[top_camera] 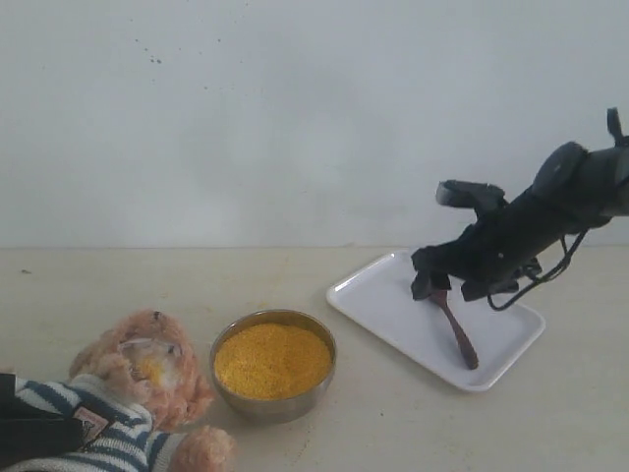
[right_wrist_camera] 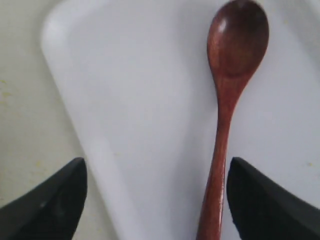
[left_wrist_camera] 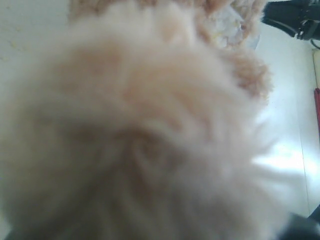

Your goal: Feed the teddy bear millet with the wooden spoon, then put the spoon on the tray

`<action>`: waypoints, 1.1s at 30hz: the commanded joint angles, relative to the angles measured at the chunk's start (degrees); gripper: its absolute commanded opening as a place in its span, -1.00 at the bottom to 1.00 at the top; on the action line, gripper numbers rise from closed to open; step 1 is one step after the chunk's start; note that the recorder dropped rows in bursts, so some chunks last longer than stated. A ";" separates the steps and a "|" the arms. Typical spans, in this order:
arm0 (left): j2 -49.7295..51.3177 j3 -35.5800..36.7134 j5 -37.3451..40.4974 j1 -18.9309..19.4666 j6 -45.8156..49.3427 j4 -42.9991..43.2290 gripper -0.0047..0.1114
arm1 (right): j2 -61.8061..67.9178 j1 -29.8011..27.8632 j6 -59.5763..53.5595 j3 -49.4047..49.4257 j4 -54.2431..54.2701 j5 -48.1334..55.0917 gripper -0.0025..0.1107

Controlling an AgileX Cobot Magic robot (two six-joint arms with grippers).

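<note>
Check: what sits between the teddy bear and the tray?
The steel bowl of millet sits between the teddy bear and the tray, touching neither. This shows in the exterior view.

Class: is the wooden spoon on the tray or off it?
On it: the wooden spoon lies flat inside the tray rim.

The dark wooden spoon (top_camera: 458, 334) is lying flat on the white tray (top_camera: 373, 295) at right, its handle end nearer. The yellow millet (top_camera: 272, 360) is sitting heaped left of it, and the striped-shirted teddy bear (top_camera: 138, 383) is lying near left.
</note>
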 commanded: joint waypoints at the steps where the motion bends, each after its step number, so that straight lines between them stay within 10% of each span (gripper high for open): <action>1: -0.43 0.23 1.17 -0.01 0.37 -2.17 -0.85 | -8.19 -0.60 6.64 -0.20 -0.77 2.31 0.08; 5: -0.43 0.23 2.46 -0.01 1.57 -4.09 -0.85 | -15.44 -0.60 6.91 -0.20 -1.42 4.10 -0.93; 19: -0.43 0.23 3.40 -0.01 8.39 -13.03 -0.85 | -24.20 -0.60 16.00 -0.04 -10.40 17.47 -0.94; 25: -0.43 0.23 5.19 -0.01 8.39 -12.48 -0.85 | -36.44 -0.60 44.14 2.38 -40.08 2.06 -0.94; 33: -0.43 0.23 5.17 -0.01 8.53 -16.21 -0.85 | -58.88 -0.60 49.62 18.61 -55.84 -23.99 -0.94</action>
